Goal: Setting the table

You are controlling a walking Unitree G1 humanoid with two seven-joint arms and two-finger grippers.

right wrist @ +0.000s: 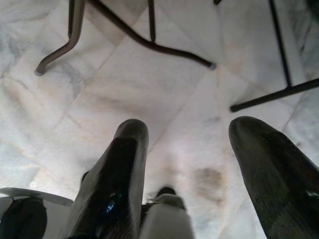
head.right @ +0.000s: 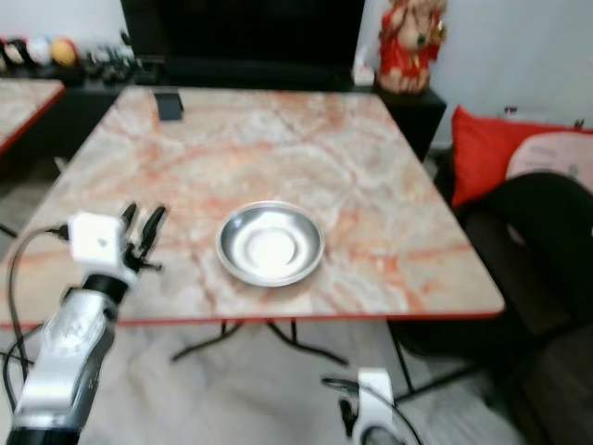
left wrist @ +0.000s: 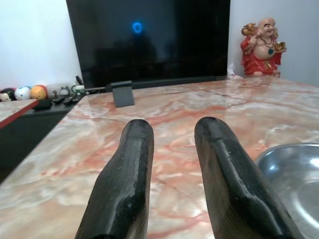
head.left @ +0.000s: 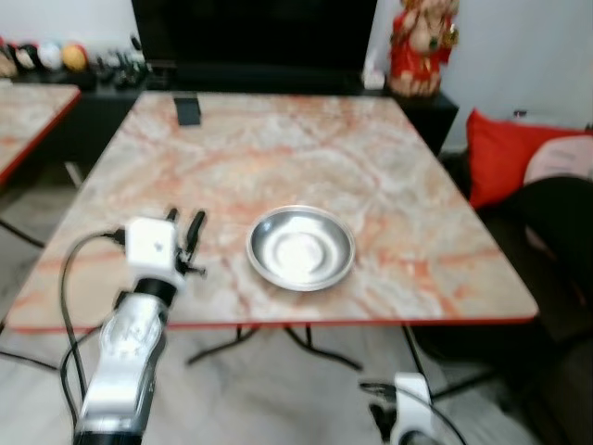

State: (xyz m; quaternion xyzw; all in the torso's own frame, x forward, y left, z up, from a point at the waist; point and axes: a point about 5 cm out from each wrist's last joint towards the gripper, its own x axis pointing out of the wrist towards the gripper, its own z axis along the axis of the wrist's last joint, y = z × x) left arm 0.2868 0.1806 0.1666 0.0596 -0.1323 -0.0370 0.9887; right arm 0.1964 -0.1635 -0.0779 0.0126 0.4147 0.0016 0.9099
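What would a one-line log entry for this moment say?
left tool: open, empty, over table beside steel bowl | right tool: open, hanging low above floor | bowl: upright, empty, near front edge

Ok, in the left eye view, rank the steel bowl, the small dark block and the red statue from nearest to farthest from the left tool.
1. Steel bowl, just to the right of the left tool, near the table's front edge.
2. Small dark block, at the table's far side.
3. Red statue, beyond the table's far right corner.
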